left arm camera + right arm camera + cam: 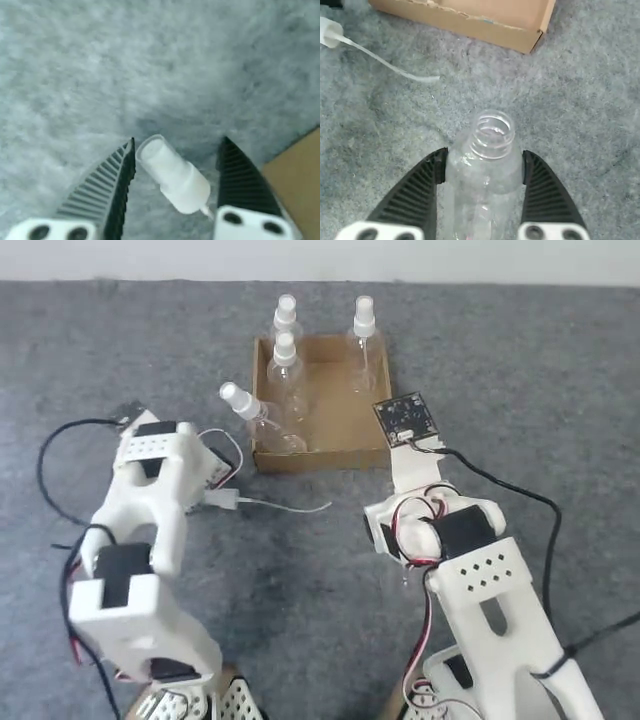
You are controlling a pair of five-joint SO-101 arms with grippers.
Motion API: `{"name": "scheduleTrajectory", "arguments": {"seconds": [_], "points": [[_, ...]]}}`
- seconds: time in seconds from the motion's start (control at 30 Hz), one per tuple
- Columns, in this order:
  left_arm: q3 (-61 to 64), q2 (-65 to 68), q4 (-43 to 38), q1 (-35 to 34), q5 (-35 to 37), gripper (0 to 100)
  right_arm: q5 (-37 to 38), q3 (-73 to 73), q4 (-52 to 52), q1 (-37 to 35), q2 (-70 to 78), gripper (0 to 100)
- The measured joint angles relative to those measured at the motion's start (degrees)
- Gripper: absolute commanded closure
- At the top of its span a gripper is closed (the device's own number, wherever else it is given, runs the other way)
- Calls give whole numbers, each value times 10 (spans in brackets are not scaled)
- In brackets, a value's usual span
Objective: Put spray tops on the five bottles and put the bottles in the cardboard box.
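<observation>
A white spray top [175,177] with a thin dip tube lies on the grey carpet between the spread fingers of my left gripper [178,142], which is open. In the high view this spray top [225,502] lies just left of the cardboard box [320,455]. My right gripper [484,154] is shut on a clear, uncapped bottle [492,130], whose open neck points toward the box [470,15]. The same spray top [327,32] shows there with its tube trailing over the carpet.
Several capped bottles are at the box: one [285,360] inside, one [363,330] at the back right, one [286,315] at the back left. Another [245,405] leans out over the left wall. Cables trail beside both arms.
</observation>
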Motion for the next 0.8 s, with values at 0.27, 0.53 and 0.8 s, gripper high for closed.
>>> {"name": "scheduleTrajectory", "arguments": {"seconds": [0.27,0.53,0.8], "points": [[-33,32,-3,11,0,891,0,0,0,-1,0,923],[-41,33,11,11,0,893,0,0,0,-1,0,923],[-76,33,52,11,-37,988,0,0,0,-1,0,923]]}}
